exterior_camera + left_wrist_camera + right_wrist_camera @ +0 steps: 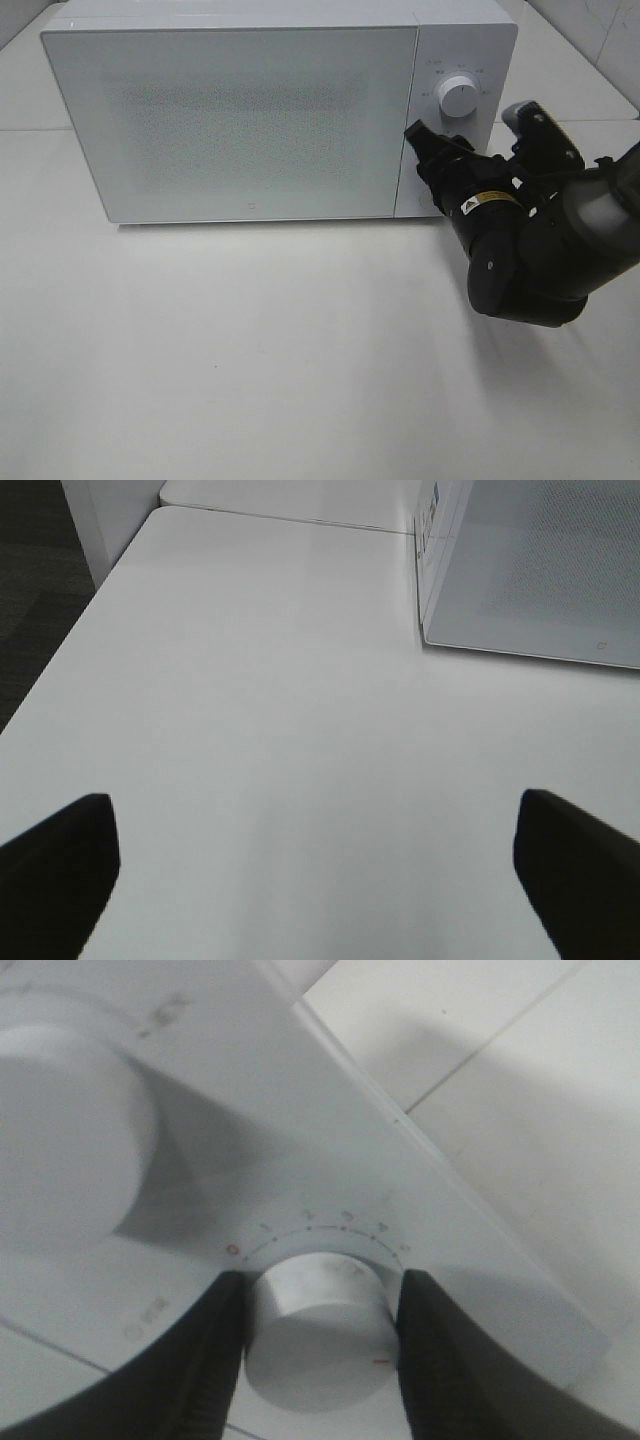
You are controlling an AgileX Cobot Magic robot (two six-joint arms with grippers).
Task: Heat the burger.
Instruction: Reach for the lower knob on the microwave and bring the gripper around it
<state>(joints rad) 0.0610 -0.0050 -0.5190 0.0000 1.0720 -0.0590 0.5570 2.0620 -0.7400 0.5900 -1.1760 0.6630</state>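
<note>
The right fingers (215,1360) clasp the lower knob (318,1335) of the microwave (240,120), whose door is shut. The left fingers (570,860) stand wide apart above the table (280,730). The burger is out of sight, perhaps behind that frosted door.

a robotics lab or test room is suggested rather than a home kitchen: a white microwave (240,120) (the lower dial (318,1325) is ringed by a numbered scale) is set on a plain white table (250,350) joined from panels, a black robot arm (540,250) is seen beside it, and dark office-style carpet (35,590) is seen past the table edge.
</note>
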